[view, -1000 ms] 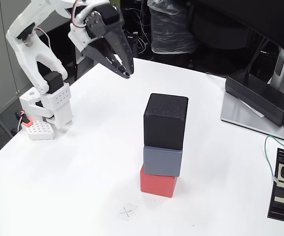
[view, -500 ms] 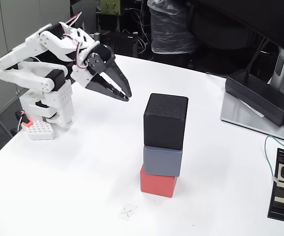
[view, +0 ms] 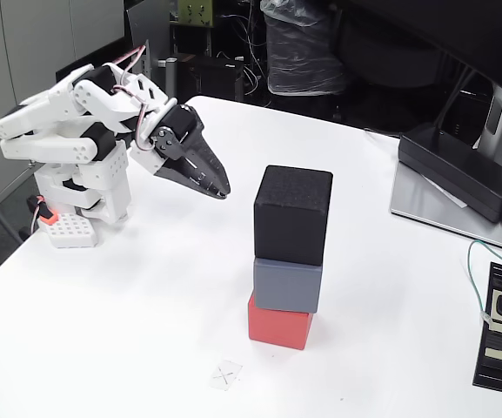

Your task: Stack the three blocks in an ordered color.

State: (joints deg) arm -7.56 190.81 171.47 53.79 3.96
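Blocks first: all three stand in one column, well off to the right of the gripper (view: 222,192) and lower in the fixed view, with bare table (view: 146,287) between them. The red block (view: 278,324) sits at the bottom on the white top, the grey block (view: 287,283) rests on it, and the black block (view: 292,213) caps the lot. The grey and black ones sit a touch askew from the red one but look square and steady. The gripper holds nothing; its dark fingers come together at the tips, pinched closed on air, pointing down and to the right toward the stack without reaching it. The white arm (view: 76,131) is folded low over its base at the left edge of the table. My read: the stacking itself is done, and the step in hand is the parking of the arm. The next move, if any, asks only that the arm settle clear of the tower; no fresh grasp looks needed. Beyond the blocks, far from the gripper, a long black adapter (view: 464,170) lies by the right edge
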